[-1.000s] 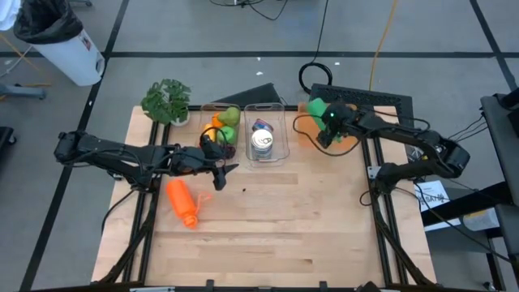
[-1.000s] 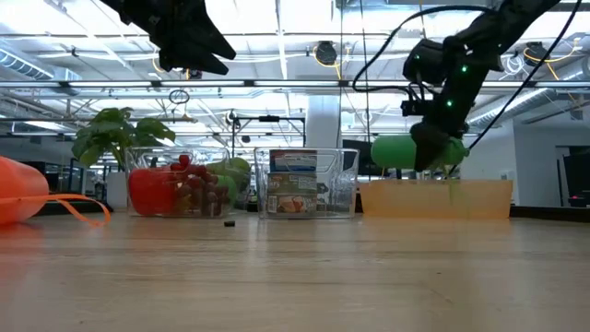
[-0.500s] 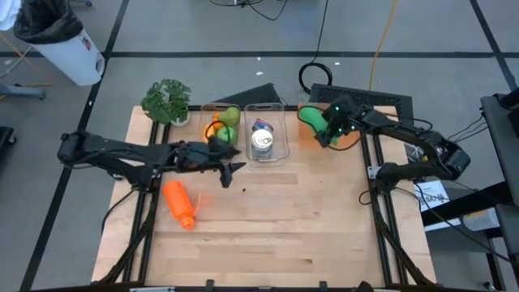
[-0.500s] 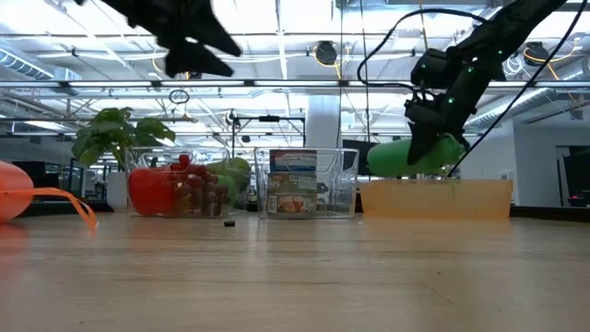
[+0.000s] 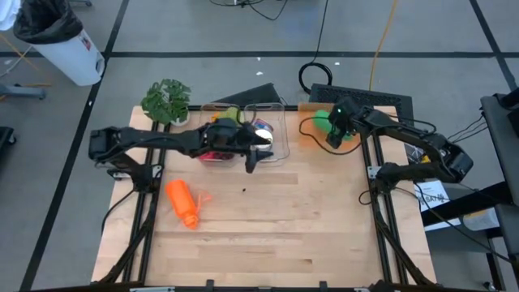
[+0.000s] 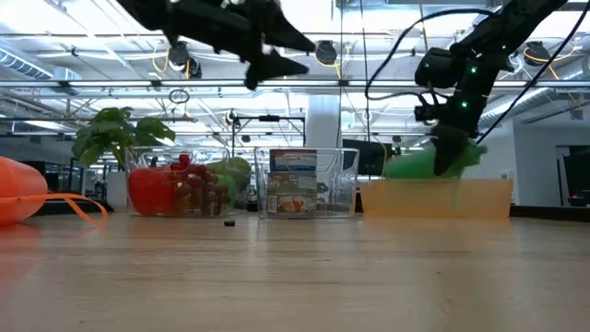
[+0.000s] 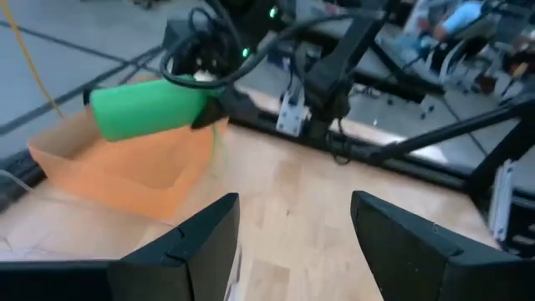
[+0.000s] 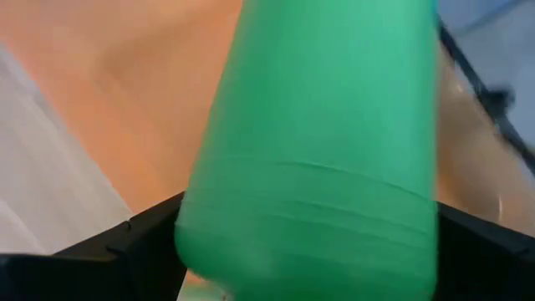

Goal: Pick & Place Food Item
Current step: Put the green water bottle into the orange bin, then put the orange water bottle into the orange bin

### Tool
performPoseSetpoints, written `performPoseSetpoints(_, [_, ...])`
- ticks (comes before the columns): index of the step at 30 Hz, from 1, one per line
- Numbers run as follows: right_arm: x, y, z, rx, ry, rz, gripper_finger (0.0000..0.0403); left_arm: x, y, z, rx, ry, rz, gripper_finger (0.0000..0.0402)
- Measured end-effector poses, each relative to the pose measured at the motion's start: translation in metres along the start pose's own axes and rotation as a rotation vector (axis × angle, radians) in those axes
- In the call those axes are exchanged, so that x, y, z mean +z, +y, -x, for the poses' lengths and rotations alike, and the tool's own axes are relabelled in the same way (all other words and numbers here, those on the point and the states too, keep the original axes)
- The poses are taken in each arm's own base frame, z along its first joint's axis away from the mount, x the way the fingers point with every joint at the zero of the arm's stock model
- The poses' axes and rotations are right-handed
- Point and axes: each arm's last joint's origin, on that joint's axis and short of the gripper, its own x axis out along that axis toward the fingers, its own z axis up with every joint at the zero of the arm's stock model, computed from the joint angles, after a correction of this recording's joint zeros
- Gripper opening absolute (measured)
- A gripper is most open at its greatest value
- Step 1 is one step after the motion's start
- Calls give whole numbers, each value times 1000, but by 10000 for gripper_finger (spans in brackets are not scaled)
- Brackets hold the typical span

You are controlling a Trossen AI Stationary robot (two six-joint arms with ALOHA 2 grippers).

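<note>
A green bottle-shaped item [image 7: 149, 110] hangs over the orange tray [image 5: 312, 136] at the table's far right, with my right gripper [image 8: 309, 251] shut on it. In the low view the item [image 6: 415, 164] sits just at the tray's rim. My left gripper [image 5: 255, 154] hovers open and holds nothing, high above the table in front of the clear bin [image 5: 280, 142] that holds a can [image 6: 293, 184]. An orange bottle [image 5: 182, 203] lies on its side at the table's left. My right gripper pinches the green item's round body [image 8: 318, 209] between its two fingers, near the end toward the table's right. The fingers slant down from above and lie across the item. The item lies nearly level over the tray; whether it touches the tray's floor I cannot tell.
A second clear bin [image 6: 180, 189] with red, green and orange fruit stands left of the can bin. A potted plant [image 5: 166, 101] is at the far left corner. Cables [image 5: 316, 73] lie behind the tray. Bare wood spreads over the table's near half.
My left gripper has swung toward the table's right edge, from beside the fruit bin to in front of the can bin, turning as it went and staying open. My right gripper has brought the green item lower, down to the orange tray's rim.
</note>
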Motion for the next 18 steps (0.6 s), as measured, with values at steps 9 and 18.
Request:
performPoseSetpoints(9, [-8,-9,2,-4,47,-290,374,-1,4,-20,15,55,-26,243])
performPoseSetpoints(18, [2,-13,20,51,-148,-306,379,2,6,-3,48,132,-117,243])
